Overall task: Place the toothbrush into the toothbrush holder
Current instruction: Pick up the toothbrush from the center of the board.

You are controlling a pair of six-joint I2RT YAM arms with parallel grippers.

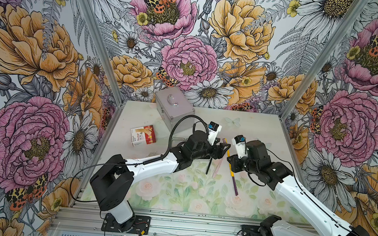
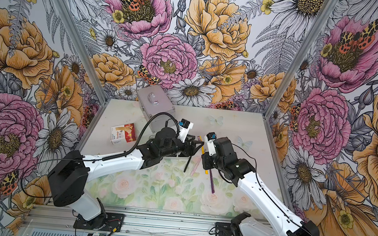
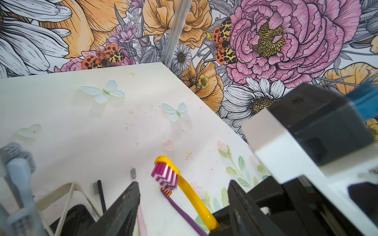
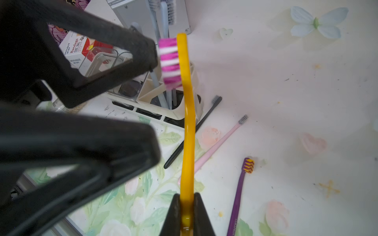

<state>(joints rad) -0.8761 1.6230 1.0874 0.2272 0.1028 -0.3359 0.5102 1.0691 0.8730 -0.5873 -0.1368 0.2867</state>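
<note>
A yellow plastic toothbrush [image 4: 188, 122] with magenta-and-white bristles is held in the air above the table. The right gripper [image 4: 186, 197] clamps it low on the handle, two black fingers pressed tight against it. The brush head points away from that gripper, toward the white oblong toothbrush holder [image 4: 176, 111], a rack on a dark base with clear square cups and a slotted end compartment. In the right wrist view the head lines up with that end of the rack, but the brush is not inside any compartment. Pale grey-blue toothbrushes [image 4: 162, 96] already stand in the slotted section.

The pickup and lift look done. What seems left is to bring the brush upright over an opening, perhaps by passing it across, and lower it in.

The left gripper [image 3: 183, 183] is spread wide and holds nothing. The brush head sits just in front of its fingers, one fingertip just beside the bristles. In both top views the two arms reach inward from the front rail and meet near the table's middle. The left forearm lies over the rack and hides most of it.

A slim black toothbrush [image 4: 206, 116], a pale pink toothbrush [image 4: 221, 141] and a purple toothbrush [image 4: 238, 196] lie flat on the floral-printed table [image 1: 253, 129]. A red-and-white bandage box [image 1: 143, 135] and a silver metal case [image 1: 174, 109] sit farther back.
</note>
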